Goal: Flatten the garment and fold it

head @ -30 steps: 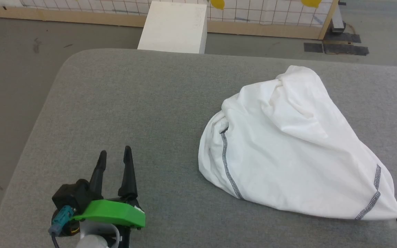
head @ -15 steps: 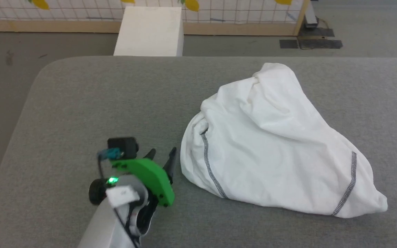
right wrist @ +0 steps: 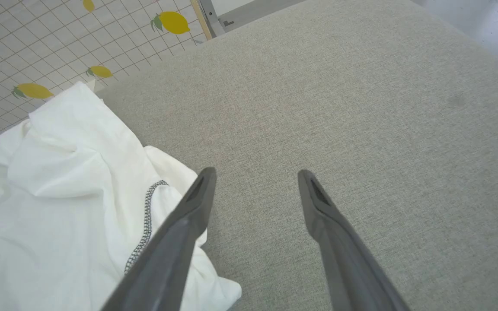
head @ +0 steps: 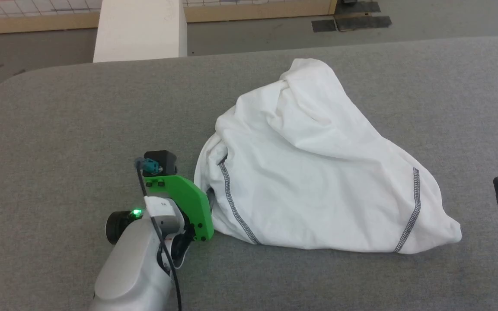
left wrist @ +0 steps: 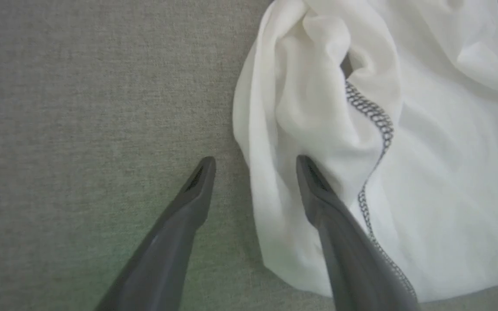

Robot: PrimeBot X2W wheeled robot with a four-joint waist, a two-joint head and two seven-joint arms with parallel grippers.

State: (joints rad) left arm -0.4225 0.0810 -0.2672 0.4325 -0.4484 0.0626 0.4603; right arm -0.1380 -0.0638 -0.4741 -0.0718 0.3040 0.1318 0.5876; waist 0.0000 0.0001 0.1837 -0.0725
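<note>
Shirt (head: 309,172) is lying bunched, so flattening's just starting imo: left gripper (left wrist: 255,162) straddling its edge, right gripper (right wrist: 255,175) hovering nearby, both gaping wide, next needing a pinch.

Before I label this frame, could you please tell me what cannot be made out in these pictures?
- Left wrist view: whether the left gripper touches the garment or hovers above it.
- Head view: its fingers, hidden behind the green mount.
- Head view: the right gripper, cut off by the right edge.
- Every view: the garment's collar, buried in its own folds.
</note>
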